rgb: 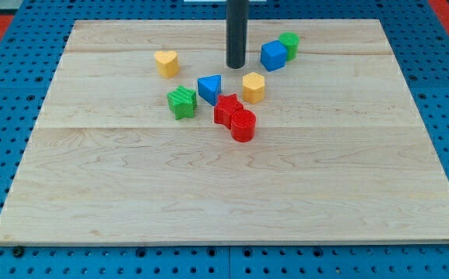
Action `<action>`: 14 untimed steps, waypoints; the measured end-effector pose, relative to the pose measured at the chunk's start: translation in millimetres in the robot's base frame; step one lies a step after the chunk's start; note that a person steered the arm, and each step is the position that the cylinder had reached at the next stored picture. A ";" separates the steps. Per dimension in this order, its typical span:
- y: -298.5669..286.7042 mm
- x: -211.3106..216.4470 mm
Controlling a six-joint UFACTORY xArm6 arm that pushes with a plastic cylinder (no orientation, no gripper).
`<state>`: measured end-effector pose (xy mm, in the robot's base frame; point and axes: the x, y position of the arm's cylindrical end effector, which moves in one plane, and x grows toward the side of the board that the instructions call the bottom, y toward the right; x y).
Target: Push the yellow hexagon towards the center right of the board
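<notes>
The yellow hexagon [253, 87] lies on the wooden board [232, 194], a little above the middle. My tip [236, 66] stands just up and to the left of it, apart from it, between the blue triangle [210, 87] and the blue cube [273, 56]. The rod comes straight down from the view's top.
A green cylinder [289, 43] touches the blue cube's upper right. A red star [226, 108] and a red cylinder [243, 125] sit together just below the hexagon. A green star [181, 102] lies left of the blue triangle. A yellow heart [166, 63] lies at the upper left.
</notes>
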<state>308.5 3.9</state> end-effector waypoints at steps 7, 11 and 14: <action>126.3 75.6; 135.5 74.4; 121.3 80.1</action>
<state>388.6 125.2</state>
